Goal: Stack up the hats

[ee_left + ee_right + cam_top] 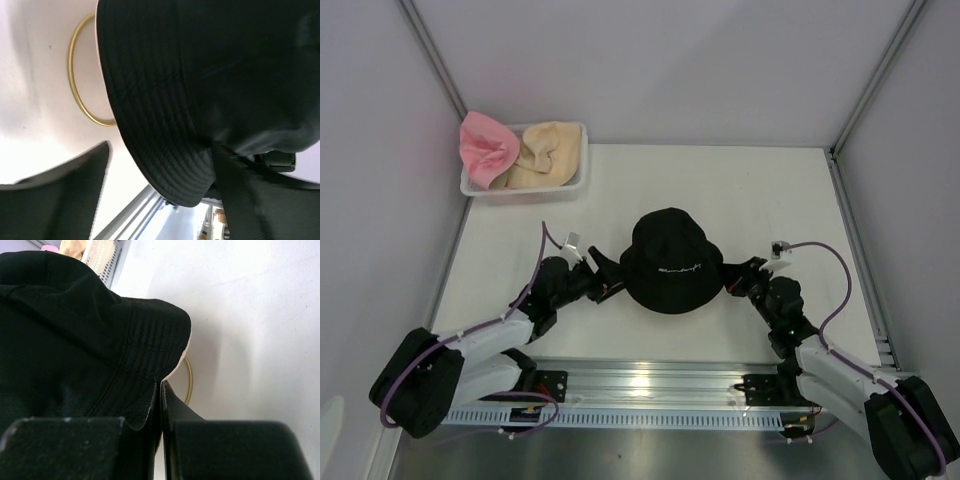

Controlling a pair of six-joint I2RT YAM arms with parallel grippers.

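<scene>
The black hat sits crown up in the middle of the white surface, between my two arms. My right claw is pinched almost flat on the edge of its brim at the hat's right side, with just a fold of black cloth between the fingers. My left claw is at the hat's left side with its jaws wide apart. On the left wrist feed the stitched brim droops into the gap and lies against one finger, while the other finger stands clear of the cloth, so that side has no hold.

A thin pale pink edge peeks out from under the black brim on both wrist feeds; I cannot tell what it belongs to. A thin yellow ring lies on the surface, partly covered by the brim.

At the far left corner a white mesh basket holds a pink hat and, beside it on the right, a beige hat, both crumpled and well apart from the black one.
</scene>
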